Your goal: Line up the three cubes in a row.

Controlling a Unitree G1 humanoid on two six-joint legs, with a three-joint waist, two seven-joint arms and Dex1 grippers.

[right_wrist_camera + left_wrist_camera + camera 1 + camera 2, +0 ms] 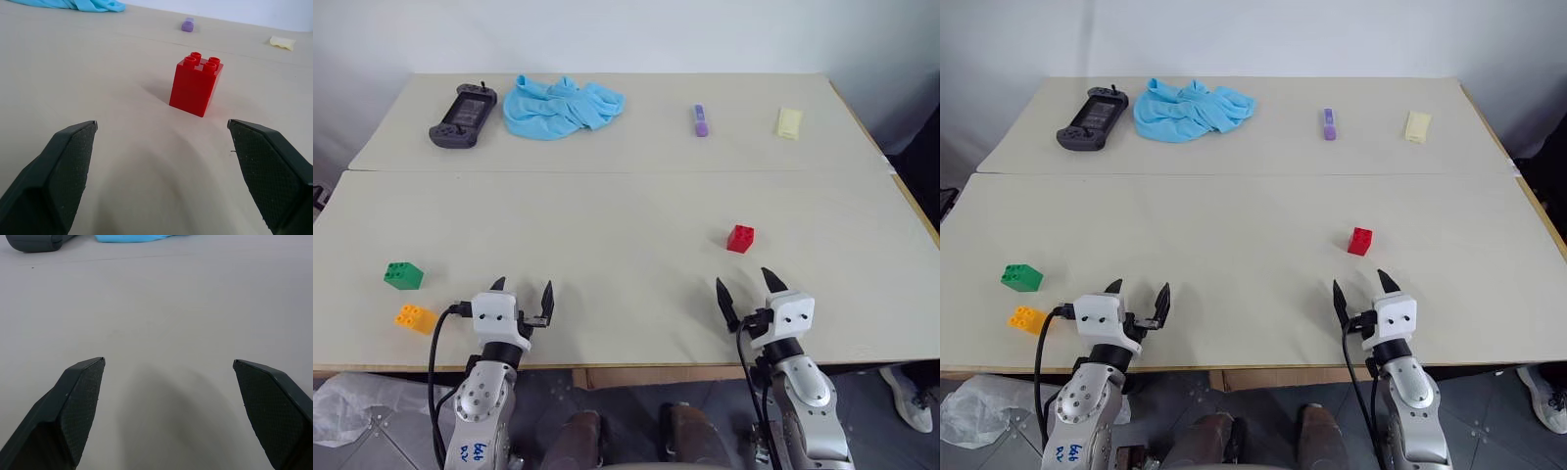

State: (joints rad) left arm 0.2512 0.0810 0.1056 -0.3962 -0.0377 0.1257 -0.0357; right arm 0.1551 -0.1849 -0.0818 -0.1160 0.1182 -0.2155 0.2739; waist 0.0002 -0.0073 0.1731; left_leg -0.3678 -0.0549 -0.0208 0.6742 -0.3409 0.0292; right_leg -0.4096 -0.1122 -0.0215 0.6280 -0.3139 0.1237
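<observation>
The red cube stands on the table a short way beyond my right gripper, which is open and empty. In the right wrist view the red cube sits ahead of the two spread fingers, apart from them. The green cube and the orange-yellow cube lie close together at the near left of the table, to the left of my left gripper. That gripper is open with nothing between its fingers.
At the far side of the table lie a dark handheld game console, a crumpled light blue cloth, a purple marker and a pale yellow flat piece. A seam runs across the table between the far and near halves.
</observation>
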